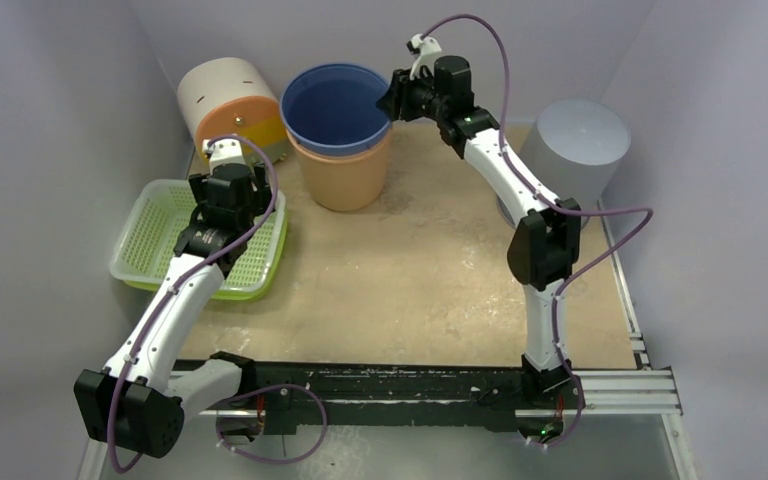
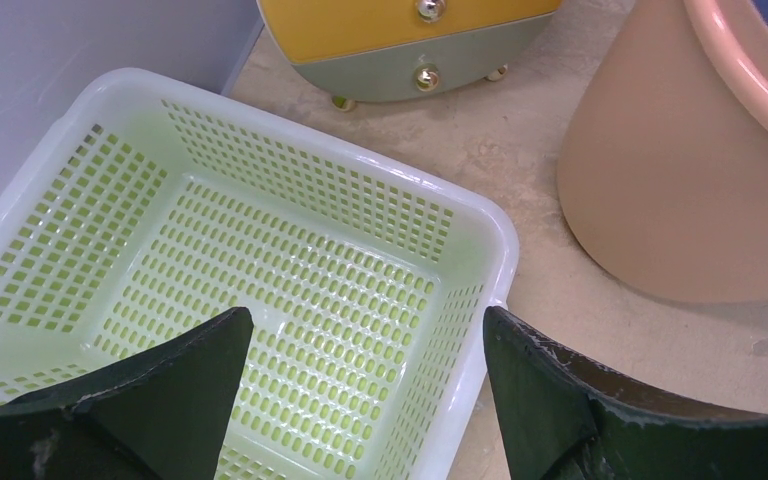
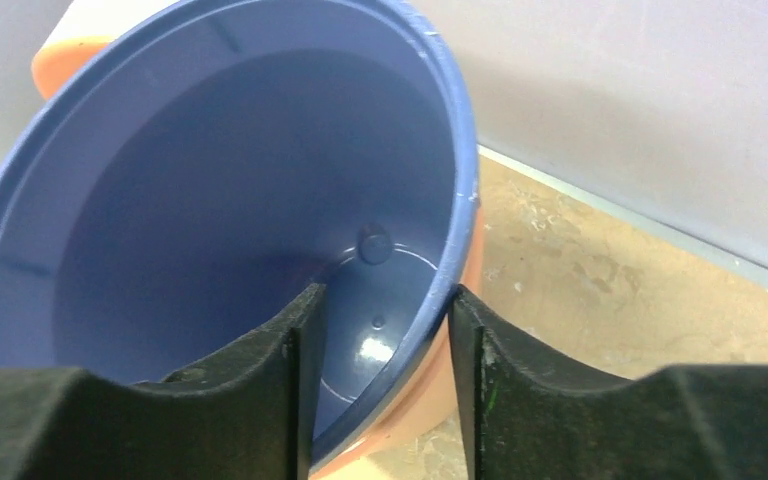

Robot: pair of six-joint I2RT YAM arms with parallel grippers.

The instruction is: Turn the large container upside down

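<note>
A large blue bucket (image 1: pixel 335 105) stands upright, nested inside an orange bucket (image 1: pixel 345 175) at the back middle of the table. My right gripper (image 1: pixel 392 100) is at the blue bucket's right rim. In the right wrist view its fingers straddle the rim (image 3: pixel 460 200), one inside the blue bucket (image 3: pixel 210 200) and one outside. The gripper (image 3: pixel 385 330) is open, with a gap between the inner finger and the wall. My left gripper (image 1: pixel 232 180) is open and empty, hovering over a green mesh basket (image 1: pixel 160 188).
The basket (image 2: pixel 500 250) lies at the left, the orange bucket (image 2: pixel 680 180) just right of it. A yellow and white drawer box (image 1: pixel 225 100) sits at the back left, also in the left wrist view (image 2: pixel 400 30). A grey cylinder (image 1: pixel 582 140) stands at the back right. Walls enclose the table.
</note>
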